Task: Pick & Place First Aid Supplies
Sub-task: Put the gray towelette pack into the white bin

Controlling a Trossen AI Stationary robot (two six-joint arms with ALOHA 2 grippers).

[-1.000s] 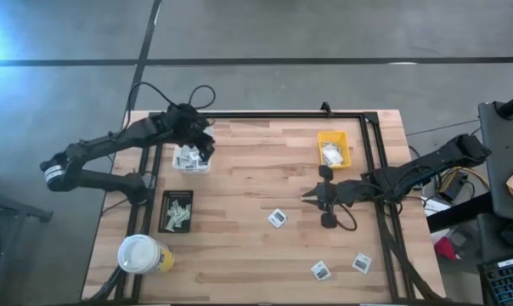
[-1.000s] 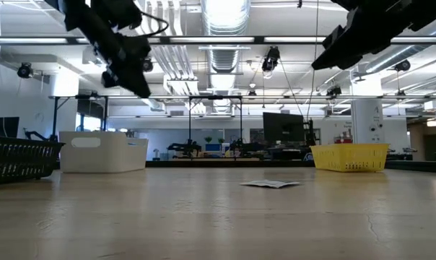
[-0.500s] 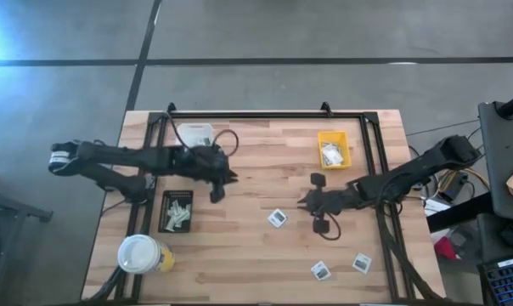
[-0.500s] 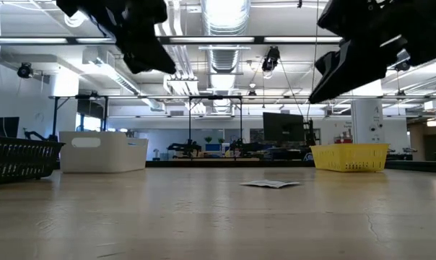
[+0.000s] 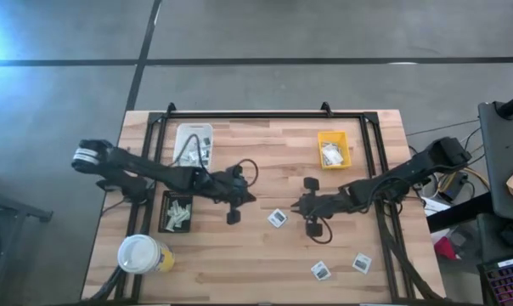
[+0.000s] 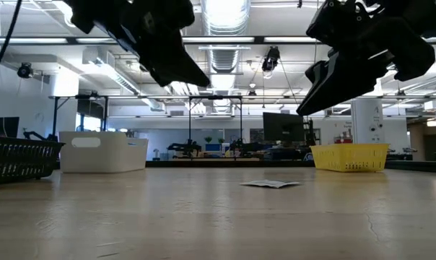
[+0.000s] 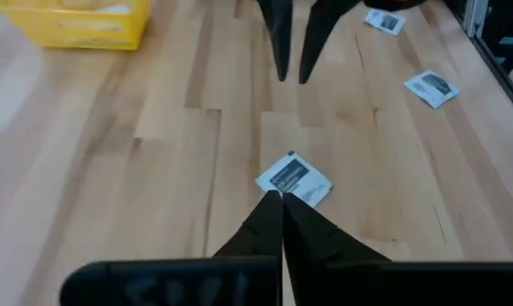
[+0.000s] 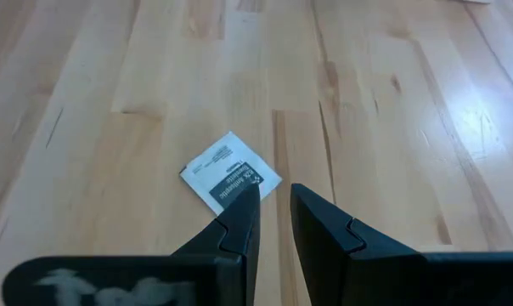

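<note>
A collision between the two arms is the chief risk to be judged here: over the wooden bench point(image 5: 265, 255) both are stretched toward the same packet point(image 5: 277, 218) near the middle, the left gripper point(image 5: 243, 196) on one side of it and the right gripper point(image 5: 305, 207) on the other, so that if both were lowered together the fingers could be struck against each other or the packet knocked away. A lesser risk is that the flat packet would be slid along the wood rather than lifted, since little edge is offered to be caught. The left jaws are seen pressed together with nothing between them, their tips hanging just short of the packet point(image 7: 294, 179); the right jaws are held a narrow gap apart, empty, above the near corner of the same packet point(image 8: 230, 172). Two further packets point(image 5: 321, 270) are left lying near the bench's front edge, well apart from both grippers.
</note>
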